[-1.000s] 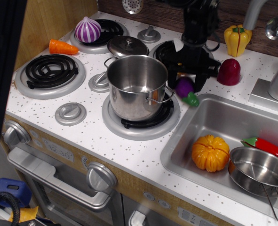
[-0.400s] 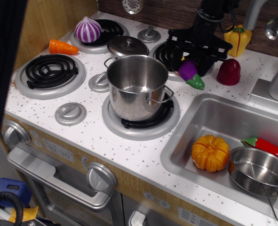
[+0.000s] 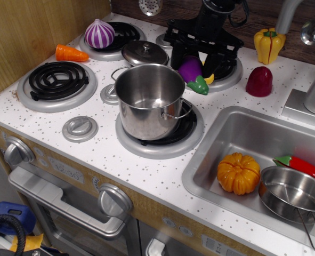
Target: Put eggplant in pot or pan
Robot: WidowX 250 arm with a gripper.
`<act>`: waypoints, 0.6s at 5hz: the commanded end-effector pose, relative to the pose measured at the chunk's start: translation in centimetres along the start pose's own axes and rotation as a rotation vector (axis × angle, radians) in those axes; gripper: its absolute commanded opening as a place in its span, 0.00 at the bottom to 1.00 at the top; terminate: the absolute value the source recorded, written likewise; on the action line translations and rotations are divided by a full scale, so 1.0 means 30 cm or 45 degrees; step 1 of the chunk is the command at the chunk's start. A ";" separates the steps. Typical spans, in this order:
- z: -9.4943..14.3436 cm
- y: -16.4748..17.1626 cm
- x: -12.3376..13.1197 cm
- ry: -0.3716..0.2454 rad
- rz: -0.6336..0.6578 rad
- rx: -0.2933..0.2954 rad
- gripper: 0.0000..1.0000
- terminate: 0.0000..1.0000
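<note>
I see the eggplant (image 3: 190,70) as a small glossy purple piece with a green leafy cap pointing down and to the right. It hangs tilted in the air, just past the far right rim of the pot (image 3: 149,101), above the back burner (image 3: 221,72). My hand (image 3: 193,60) comes down from above, black and wide-framed, and its fingers are closed narrowly on the eggplant's purple body, holding it off the desk (image 3: 93,152). The pot is a tall shiny steel cylinder with thin wire loop handles, standing upright on the front burner (image 3: 160,140), and its inside shows only bare metal. The eggplant touches the pot.
</note>
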State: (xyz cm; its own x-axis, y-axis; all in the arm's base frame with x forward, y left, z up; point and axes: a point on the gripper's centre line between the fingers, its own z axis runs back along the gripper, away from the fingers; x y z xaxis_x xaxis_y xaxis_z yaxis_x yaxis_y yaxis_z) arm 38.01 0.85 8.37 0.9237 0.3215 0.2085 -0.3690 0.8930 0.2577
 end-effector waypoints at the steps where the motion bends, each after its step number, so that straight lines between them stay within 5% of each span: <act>1: 0.152 0.111 0.029 -0.114 0.014 0.018 0.00 0.00; 3: 0.168 0.163 -0.010 -0.136 0.005 0.063 0.00 0.00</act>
State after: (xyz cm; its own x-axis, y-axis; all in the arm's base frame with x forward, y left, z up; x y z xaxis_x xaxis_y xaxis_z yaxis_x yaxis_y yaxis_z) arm 34.38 3.56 11.31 0.9292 0.2723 0.2498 -0.3438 0.8849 0.3142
